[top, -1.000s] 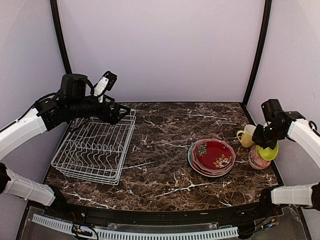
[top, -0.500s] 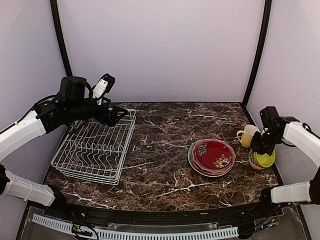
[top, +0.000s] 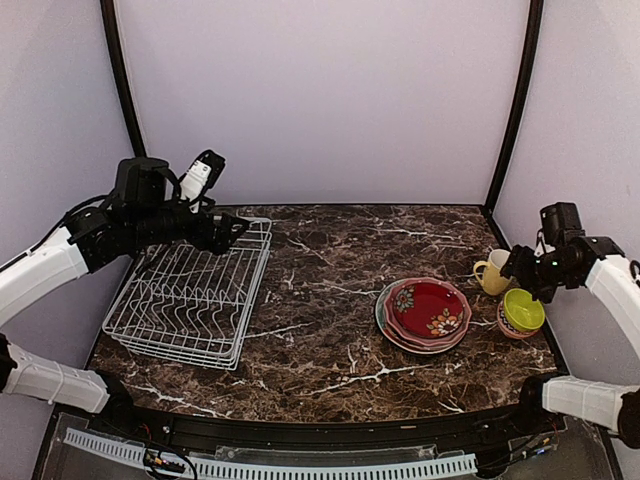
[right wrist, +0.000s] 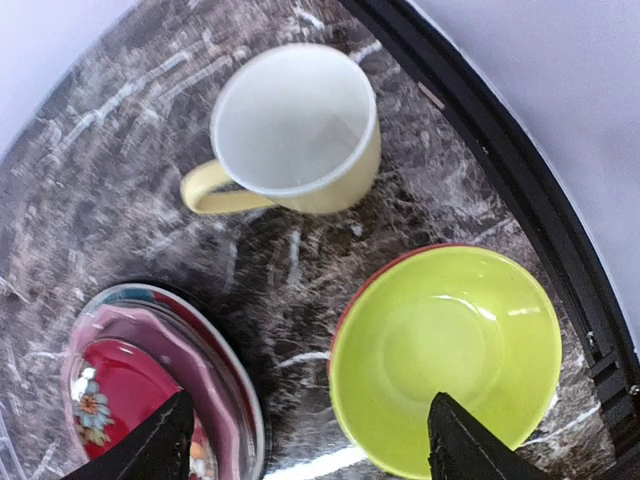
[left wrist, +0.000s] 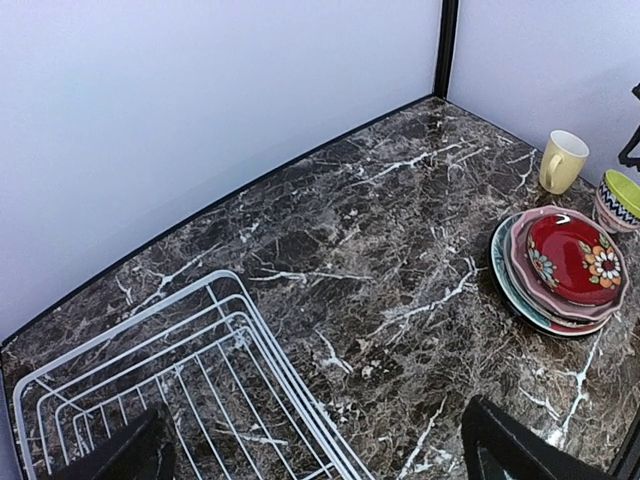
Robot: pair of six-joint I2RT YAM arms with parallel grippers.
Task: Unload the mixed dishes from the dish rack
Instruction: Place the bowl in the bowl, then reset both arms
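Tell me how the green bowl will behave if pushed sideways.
The green bowl sits nested on a patterned bowl, so a shove would likely tilt or slide it off. Its glaze shows shiny highlights, so it is probably slippery to pinch. It looks like rigid crockery, likely to chip if dropped.

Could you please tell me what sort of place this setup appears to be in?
Likely a robot test booth staged as a kitchen counter: plain lilac walls, a marble-look tabletop, and a white wire dish rack plus stacked plates.
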